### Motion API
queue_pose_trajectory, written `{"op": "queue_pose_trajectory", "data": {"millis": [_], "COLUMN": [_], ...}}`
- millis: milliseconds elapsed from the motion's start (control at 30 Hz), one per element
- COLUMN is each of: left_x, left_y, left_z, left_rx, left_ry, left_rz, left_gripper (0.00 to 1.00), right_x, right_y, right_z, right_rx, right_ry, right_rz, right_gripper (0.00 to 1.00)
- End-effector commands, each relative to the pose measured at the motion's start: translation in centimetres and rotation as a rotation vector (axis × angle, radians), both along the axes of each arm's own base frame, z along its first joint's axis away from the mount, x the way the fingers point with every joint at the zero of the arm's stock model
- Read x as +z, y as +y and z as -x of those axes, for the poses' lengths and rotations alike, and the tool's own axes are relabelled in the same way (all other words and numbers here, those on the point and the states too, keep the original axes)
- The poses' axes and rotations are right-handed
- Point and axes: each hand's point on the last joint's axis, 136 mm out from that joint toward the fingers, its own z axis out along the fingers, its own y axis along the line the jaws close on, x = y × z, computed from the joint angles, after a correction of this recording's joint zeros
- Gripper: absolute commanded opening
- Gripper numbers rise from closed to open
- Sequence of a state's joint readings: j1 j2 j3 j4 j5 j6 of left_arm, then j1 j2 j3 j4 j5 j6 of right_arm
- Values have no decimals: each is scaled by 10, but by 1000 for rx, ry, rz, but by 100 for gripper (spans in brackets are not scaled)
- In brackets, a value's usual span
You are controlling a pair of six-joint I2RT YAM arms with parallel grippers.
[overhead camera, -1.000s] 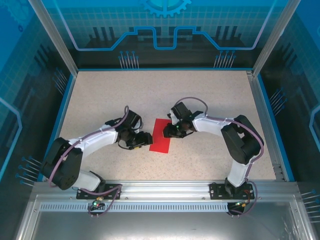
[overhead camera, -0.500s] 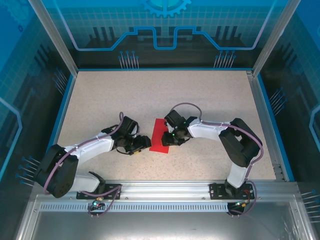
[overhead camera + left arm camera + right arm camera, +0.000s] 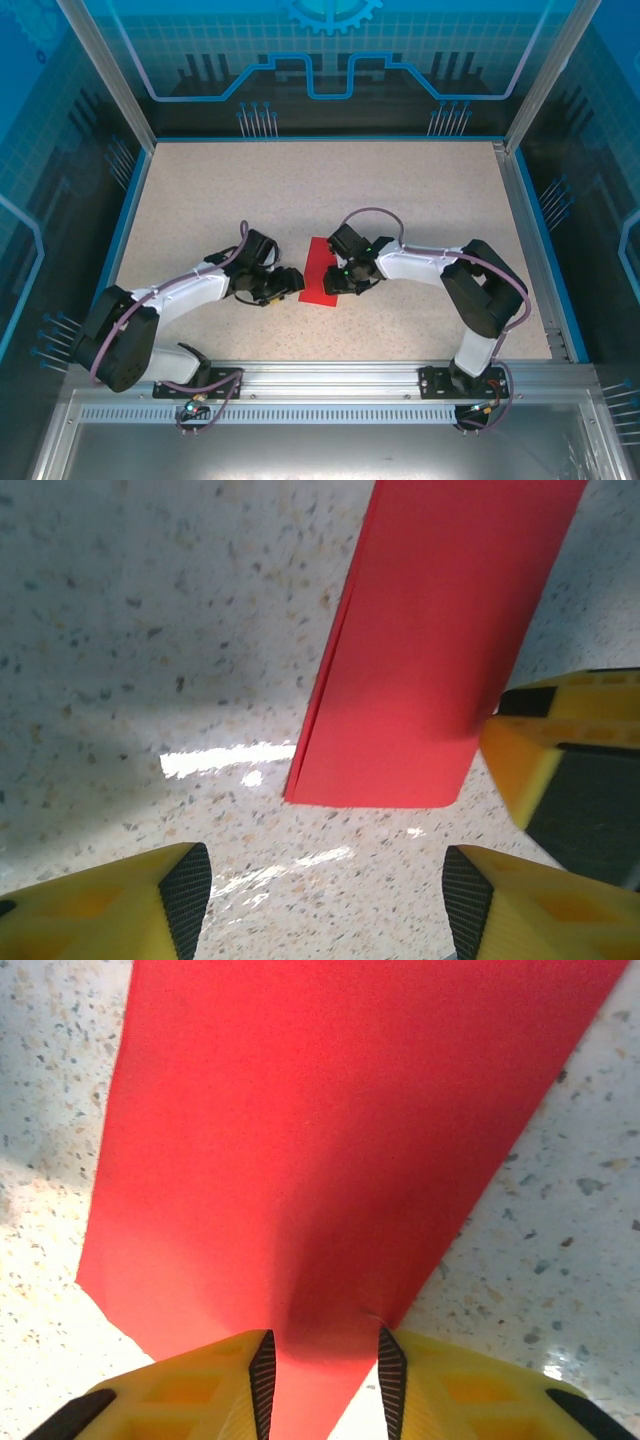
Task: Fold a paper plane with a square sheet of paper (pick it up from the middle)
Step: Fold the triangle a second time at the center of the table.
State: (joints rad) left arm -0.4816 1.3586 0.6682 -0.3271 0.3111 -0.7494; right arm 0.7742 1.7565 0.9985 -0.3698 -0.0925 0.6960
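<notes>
The square sheet of paper (image 3: 316,268) lies flat on the table as a narrow red strip, folded lengthwise with its double edge showing on one side (image 3: 430,660). My left gripper (image 3: 291,283) stands open just off the strip's near end, its pads wide apart over bare table (image 3: 325,900). My right gripper (image 3: 337,279) sits low on the strip's opposite side. Its jaws stand a narrow gap apart, tips down on the red paper (image 3: 330,1140), which dimples between them (image 3: 320,1370). One yellow right finger (image 3: 560,770) shows beside the strip in the left wrist view.
The speckled table (image 3: 400,190) stretches wide behind and beside the arms. Blue walls and metal frame posts (image 3: 525,200) border it, and an aluminium rail (image 3: 330,375) runs along the near edge.
The right arm has slid a little down along the strip, and its jaws have widened slightly. The left gripper has shifted slightly and stays open. The paper has stayed in place.
</notes>
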Motion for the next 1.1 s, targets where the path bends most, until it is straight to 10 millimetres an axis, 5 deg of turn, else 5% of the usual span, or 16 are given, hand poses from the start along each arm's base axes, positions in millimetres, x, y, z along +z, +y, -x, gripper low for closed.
{"op": "queue_pose_trajectory", "data": {"millis": [0, 500, 1067], "left_x": [12, 16, -33], "left_y": [-1, -38, -40], "left_z": [-11, -39, -52], "left_rx": [-26, -107, -149], "left_ry": [-35, -63, -20], "left_rz": [5, 100, -42], "left_gripper": [66, 58, 36], "right_x": [5, 17, 12], "right_y": [0, 2, -12], "right_z": [3, -31, -36], "right_rx": [-42, -191, -285], "right_ry": [2, 39, 79], "right_rz": [-31, -254, -328], "right_gripper": [40, 46, 48]}}
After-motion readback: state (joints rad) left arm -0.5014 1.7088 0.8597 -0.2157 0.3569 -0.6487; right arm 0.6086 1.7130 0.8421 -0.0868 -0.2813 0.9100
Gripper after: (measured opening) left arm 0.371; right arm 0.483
